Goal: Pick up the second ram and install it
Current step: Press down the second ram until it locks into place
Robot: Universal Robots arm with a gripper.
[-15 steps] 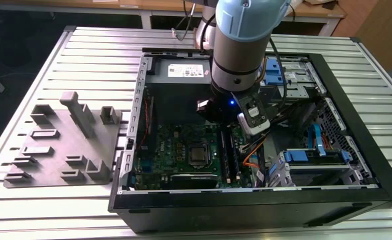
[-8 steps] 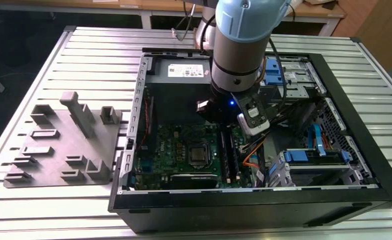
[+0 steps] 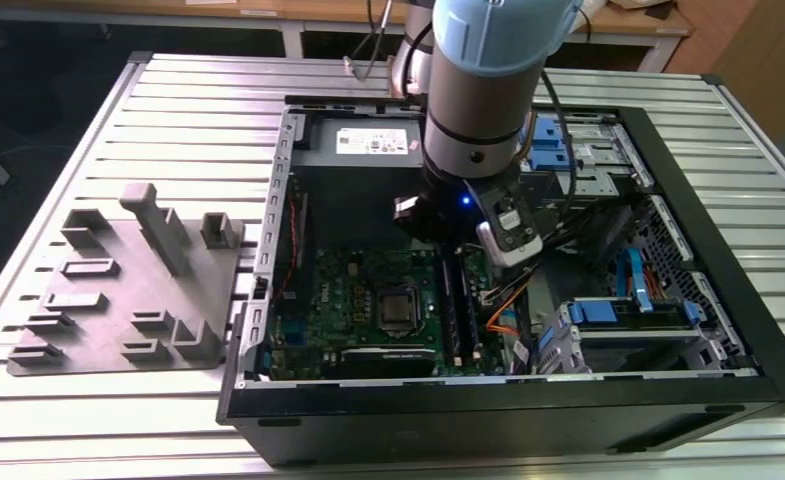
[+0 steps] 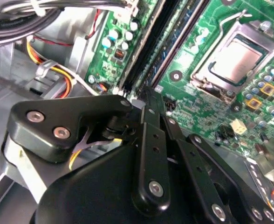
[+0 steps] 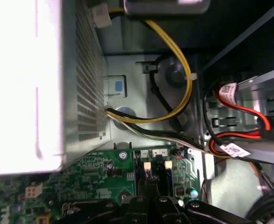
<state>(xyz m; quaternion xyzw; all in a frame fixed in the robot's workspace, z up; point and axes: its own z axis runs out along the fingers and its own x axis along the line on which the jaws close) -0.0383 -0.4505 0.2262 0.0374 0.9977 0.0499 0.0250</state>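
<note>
Where the tool stands: the gripper (image 3: 462,248) hangs low inside the open computer case (image 3: 732,300), its tip (image 4: 145,95) right over the far end of the memory slots (image 4: 146,56).
Gripper state: shut, perhaps on something thin.
Second ram: not clearly made out. A thin dark board with bluish glints (image 4: 174,49) stands among the slots, running away from the tip; whether it is the second ram or another stick, I cannot tell.
Around the slots: green motherboard (image 3: 352,300), with the processor socket (image 4: 232,60) just beside the slots.
Further out: grey fixture plate (image 3: 125,290) on the table, well apart from the case on the exterior view's left.
Step in hand: by my reading, installing, not picking up.
What seating calls for: the board square to its slot, with even downward pressure.
Hidden: the contact point and the slot latches; yellow cables (image 5: 186,93) crowd the first wrist view.
</note>
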